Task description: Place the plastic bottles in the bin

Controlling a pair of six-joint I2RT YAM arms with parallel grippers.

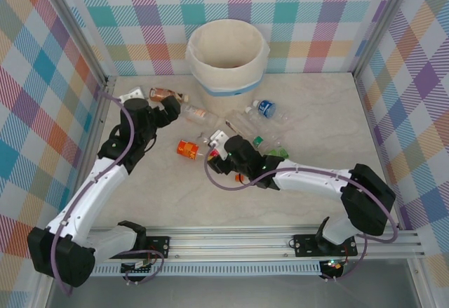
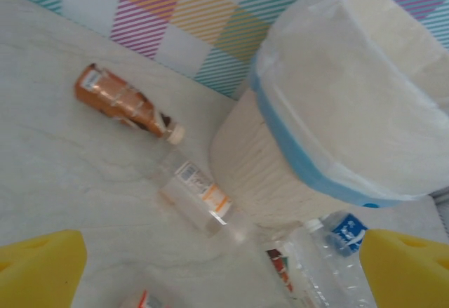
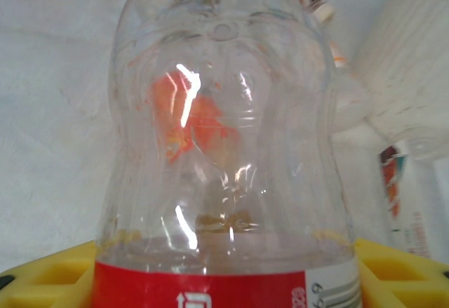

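2 end effectors: the left end effector (image 1: 172, 109) hangs released, its yellow fingers (image 2: 42, 269) spread wide. The right end effector (image 1: 217, 144) is clenched on a bottle.
Held bottle: a clear red-labelled bottle (image 3: 224, 168) sits between the right yellow pads (image 3: 400, 274). It is gripped at the label band with its base pointing away from the wrist. Holding the ribbed body rather than the cap likely stops it from twisting. It is off the surface (image 1: 140, 203).
Bin: the bin (image 1: 193, 48) stands upright at the far edge, mouth open, beyond both arms. The drop therefore calls for a carry forward and up over the rim.
Left-wrist outlook: a brown bottle (image 2: 123, 103) lies on its side, apart from the bin. An orange-labelled clear bottle (image 2: 200, 196) lies just beside the bin's wall. The wide spread probably suits straddling a lying bottle.
Loose bottles: an orange bottle (image 1: 188, 149) lies just left of the right end effector. A blue-labelled bottle (image 1: 266, 108) lies among clear ones near the bin's foot.
Progress: many bottles remain on the surface, so the task looks far from done.
Risk: the thin, smooth plastic may slip or crush under the pads.
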